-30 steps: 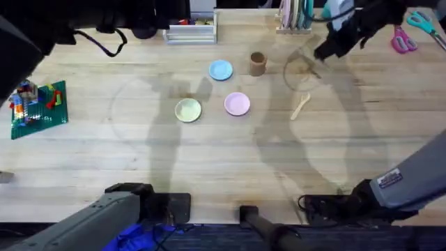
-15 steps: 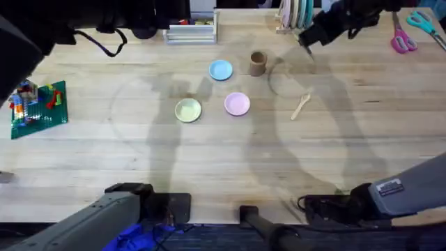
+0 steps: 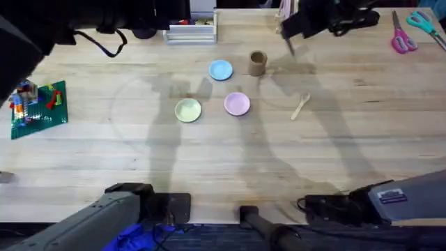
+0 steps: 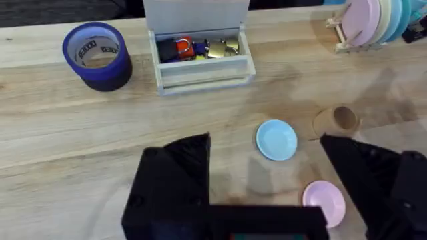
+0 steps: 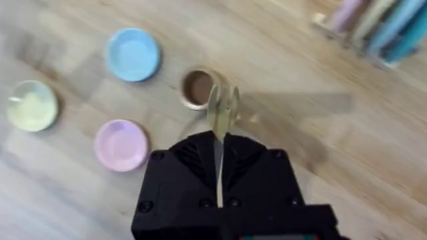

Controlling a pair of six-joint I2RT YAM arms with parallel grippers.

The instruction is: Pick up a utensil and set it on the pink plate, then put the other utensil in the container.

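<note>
The fork (image 5: 223, 110) is held between the clenched fingers of the right gripper (image 5: 218, 143), raised above the far table (image 3: 209, 160) near the container (image 3: 258, 63). The spoon (image 3: 300, 107) lies right of the pink plate (image 3: 237, 104). The left gripper (image 4: 263, 150) is spread open

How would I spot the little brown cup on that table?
Find the three small round plates mid-table. The tan cup stands just right of the light blue plate, behind the pink plate. It is the only upright cylinder among those flat plates.
</note>
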